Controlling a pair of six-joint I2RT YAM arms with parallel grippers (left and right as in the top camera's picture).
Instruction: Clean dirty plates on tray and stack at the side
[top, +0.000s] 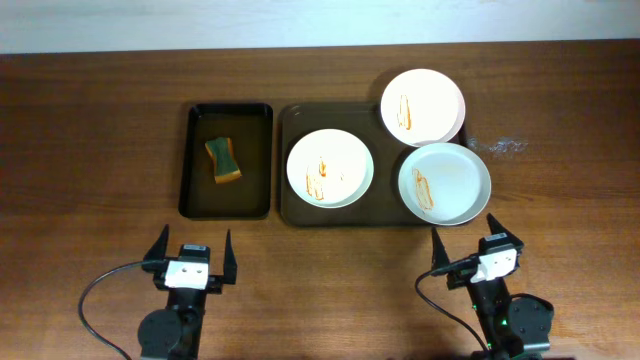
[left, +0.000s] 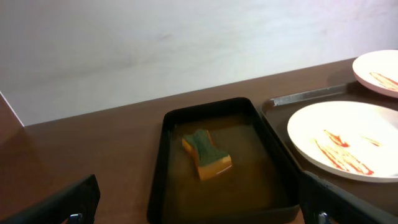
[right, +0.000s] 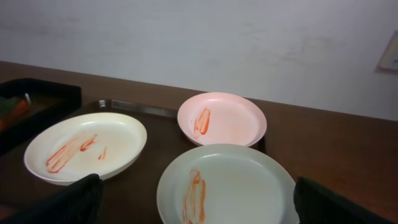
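Three dirty plates with orange smears lie on the dark tray (top: 290, 205): a cream plate (top: 330, 168) at left, a pinkish plate (top: 422, 105) at the back right, a pale green plate (top: 444, 184) at the front right. A green-and-orange sponge (top: 224, 161) lies in a small black tray (top: 196, 195) of water. My left gripper (top: 190, 259) is open and empty near the front edge, below the sponge tray. My right gripper (top: 470, 245) is open and empty just in front of the pale green plate (right: 227, 190).
The brown wooden table (top: 90, 150) extends left of the sponge tray and right of the plates. A small wet or scuffed patch (top: 497, 146) lies right of the pinkish plate. A white wall (left: 155, 43) runs behind the table.
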